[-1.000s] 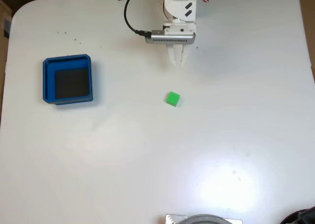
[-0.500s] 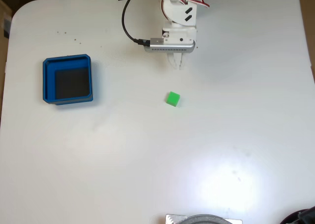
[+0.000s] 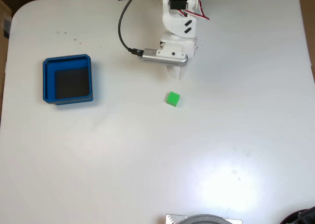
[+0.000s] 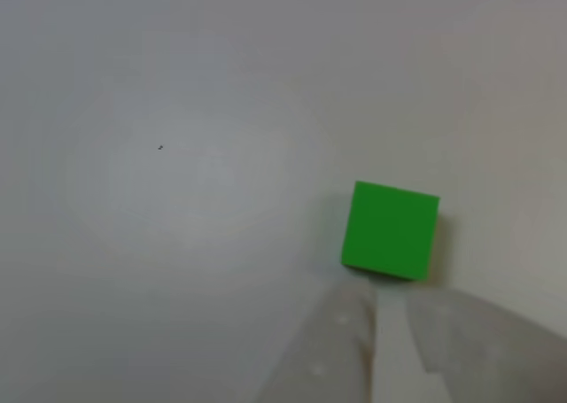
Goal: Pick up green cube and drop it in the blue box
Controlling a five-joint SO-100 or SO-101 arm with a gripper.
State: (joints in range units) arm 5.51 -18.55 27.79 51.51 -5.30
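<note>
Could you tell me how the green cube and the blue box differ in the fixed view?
The green cube is far smaller than the blue box. The cube is a solid green block; the box is an open, shallow tray with a dark inner floor. The cube lies just below the gripper; the box sits well off to the left. Both rest on the white table.

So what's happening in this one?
A white robot arm is reaching down over a white table toward the green cube. Its gripper sits just short of the cube, not touching it. The blue box lies off to the left in the fixed view, with nothing inside it.
</note>
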